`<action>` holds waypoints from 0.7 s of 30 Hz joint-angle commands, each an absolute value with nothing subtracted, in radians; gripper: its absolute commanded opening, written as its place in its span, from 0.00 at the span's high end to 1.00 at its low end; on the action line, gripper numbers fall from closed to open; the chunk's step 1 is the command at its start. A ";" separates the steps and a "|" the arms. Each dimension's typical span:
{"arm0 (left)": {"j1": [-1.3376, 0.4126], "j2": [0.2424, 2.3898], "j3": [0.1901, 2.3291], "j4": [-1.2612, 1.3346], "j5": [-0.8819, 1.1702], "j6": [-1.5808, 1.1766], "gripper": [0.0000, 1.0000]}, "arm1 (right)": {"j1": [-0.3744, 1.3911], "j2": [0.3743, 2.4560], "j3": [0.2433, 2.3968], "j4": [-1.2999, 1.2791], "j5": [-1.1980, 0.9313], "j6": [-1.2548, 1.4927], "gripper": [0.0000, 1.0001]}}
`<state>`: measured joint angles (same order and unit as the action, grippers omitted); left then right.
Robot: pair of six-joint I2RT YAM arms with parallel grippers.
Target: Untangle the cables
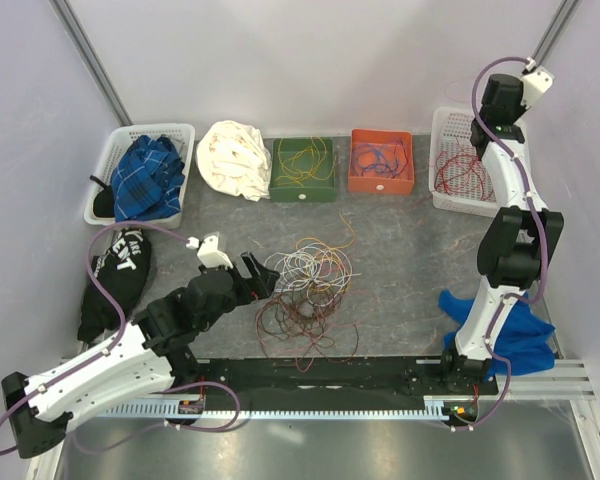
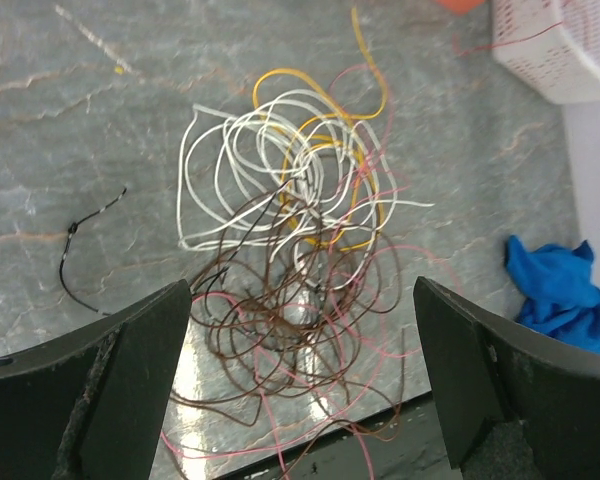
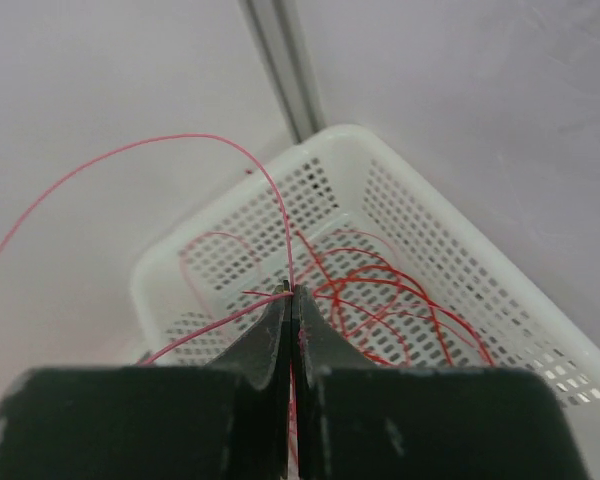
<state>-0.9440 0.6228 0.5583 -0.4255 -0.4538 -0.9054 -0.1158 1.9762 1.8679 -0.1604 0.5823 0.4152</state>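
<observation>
One grey worktop (image 1: 410, 260) carries two white baskets, the left basket (image 1: 155, 128) far left and the right basket (image 1: 442, 150) far right; between them sit two boxes, a green box (image 1: 302, 192) and an orange box (image 1: 380, 184), each holding loose strands; one tangle of cables (image 1: 305, 290) lies mid-worktop, just right of the left gripper (image 1: 263, 278), its jaws spread wide; the left wrist view alone shows a stray black strand (image 2: 80, 250) left of the tangle; only the right wrist view shows the right gripper (image 3: 292, 300) pressed together, pinching one red cable (image 3: 270, 180) above the right basket.
</observation>
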 commanded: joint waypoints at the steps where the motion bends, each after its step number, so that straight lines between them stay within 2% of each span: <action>1: -0.943 0.655 0.540 -0.400 -0.457 -0.973 0.00 | -0.143 1.999 1.910 -0.169 0.614 0.397 1.00; 4: -0.942 0.690 0.551 -0.391 -0.451 -0.968 0.00 | -0.150 1.997 1.864 -0.170 0.600 0.381 1.00; 5: -0.943 0.709 0.555 -0.388 -0.448 -0.965 0.00 | -0.150 1.985 1.839 -0.164 0.591 0.377 0.91; 6: -0.943 0.715 0.563 -0.387 -0.442 -0.963 0.00 | -0.150 1.974 1.827 -0.164 0.581 0.377 0.64; 7: -0.943 0.719 0.566 -0.387 -0.437 -0.962 0.00 | -0.150 1.961 1.815 -0.158 0.568 0.390 0.54; 8: -0.943 0.727 0.568 -0.387 -0.433 -0.962 0.00 | -0.150 1.929 1.778 -0.138 0.565 0.400 0.39; 10: -0.943 0.732 0.569 -0.387 -0.414 -0.969 0.00 | -0.147 1.889 1.723 -0.114 0.551 0.432 0.25; 11: -0.943 0.730 0.568 -0.387 -0.408 -0.973 0.00 | -0.144 1.853 1.712 -0.094 0.551 0.440 0.08; 13: -0.943 0.723 0.566 -0.387 -0.393 -0.979 0.00 | -0.137 1.824 1.691 -0.094 0.549 0.465 0.02; 18: -0.943 0.663 0.542 -0.388 -0.379 -0.991 0.00 | -0.104 1.678 1.602 -0.072 0.493 0.526 0.02; 21: -0.942 0.641 0.526 -0.384 -0.382 -1.003 0.00 | -0.043 1.544 1.467 -0.009 0.437 0.551 0.03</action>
